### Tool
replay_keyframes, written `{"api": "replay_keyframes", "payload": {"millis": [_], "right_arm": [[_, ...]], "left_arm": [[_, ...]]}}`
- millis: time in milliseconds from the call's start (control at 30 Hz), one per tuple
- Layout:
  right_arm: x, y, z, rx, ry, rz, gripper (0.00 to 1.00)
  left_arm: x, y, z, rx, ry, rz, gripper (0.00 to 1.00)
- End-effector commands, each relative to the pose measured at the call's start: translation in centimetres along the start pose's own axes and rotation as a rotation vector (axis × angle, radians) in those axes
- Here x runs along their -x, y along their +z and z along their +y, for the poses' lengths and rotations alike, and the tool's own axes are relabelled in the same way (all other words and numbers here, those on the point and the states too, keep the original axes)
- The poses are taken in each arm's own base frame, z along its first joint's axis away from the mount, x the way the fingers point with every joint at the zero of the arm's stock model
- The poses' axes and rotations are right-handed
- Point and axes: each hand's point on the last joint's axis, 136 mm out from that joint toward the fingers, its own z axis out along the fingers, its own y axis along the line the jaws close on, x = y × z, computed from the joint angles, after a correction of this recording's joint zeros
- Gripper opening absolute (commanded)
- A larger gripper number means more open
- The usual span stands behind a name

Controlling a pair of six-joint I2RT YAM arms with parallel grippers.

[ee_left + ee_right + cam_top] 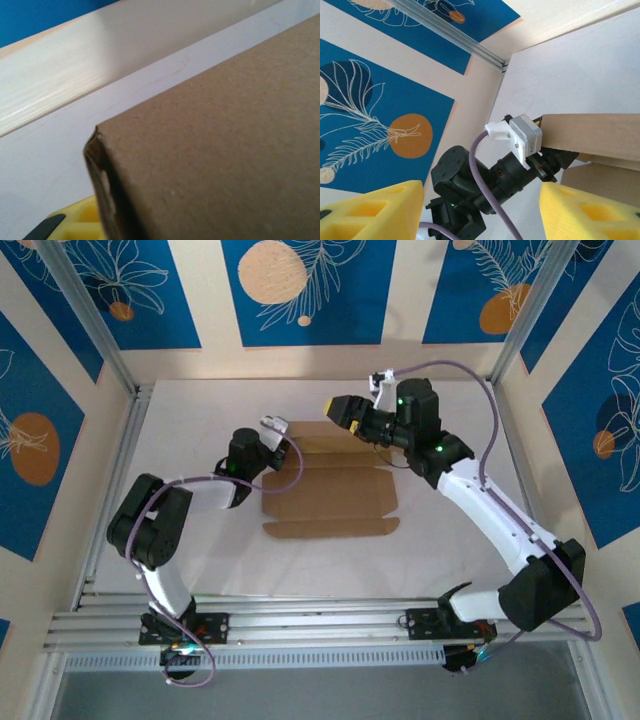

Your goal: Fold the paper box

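Matt brown cardboard on the paper box (pixel 330 490), uncoated, fine fibrous grain. Its corner just above the left gripper's pad (pixel 80 225) is crushed, raw edge exposed. That pad is matt yellow with a dark strip. Matt yellow too on the right gripper's pads (pixel 370 212), moulded, faintly grainy; plastic or foam, cannot tell. Beyond the right jaws: black wrist casing (pixel 465 195) with slight sheen, smooth white plastic camera housing (pixel 520 137), purple cable (pixel 487 185) in a smooth semi-gloss sheath. Table (pixel 200 550): white, smooth, matt. Frame rails (pixel 320 625): ribbed bare aluminium, satin.
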Motion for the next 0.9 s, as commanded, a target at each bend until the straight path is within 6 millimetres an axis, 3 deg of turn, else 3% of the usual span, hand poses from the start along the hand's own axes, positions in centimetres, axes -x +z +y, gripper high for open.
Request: {"api": "replay_keyframes", "payload": {"millis": [0,200,300,433,600,700,867], "right_arm": [[0.5,-1.1,-3.8,-0.209,-0.042,0.055,0.63],[5.2,0.3,-9.9,-0.374,-0.081,0.053,0.62],[5.2,2.8,-13.2,-0.423,-0.100,0.166,0.61],[3.2,6.6,-17.6,-0.422,-0.028,0.358,0.54],[-0.6,10.3,-16.7,-0.173,0.053,0.520,0.52],[-2.5,11.1,-15.4,-0.073,0.034,0.574,0.52],[-4.2,11.4,-12.9,0.035,0.053,0.616,0.53]], "left_arm": [[-0.9,0.5,-1.5,-0.127,0.040,0.025,0.26],[0.7,0.4,0.1,-0.154,-0.036,-0.035,0.25],[0.8,0.6,0.3,-0.167,-0.042,-0.044,0.24],[0.1,1.2,0.0,-0.188,-0.025,-0.027,0.23],[-0.3,2.2,1.1,-0.136,-0.032,0.009,0.22],[-0.8,3.1,2.8,-0.060,-0.088,0.106,0.22],[-1.8,3.2,3.5,0.021,-0.146,0.165,0.23]]}}
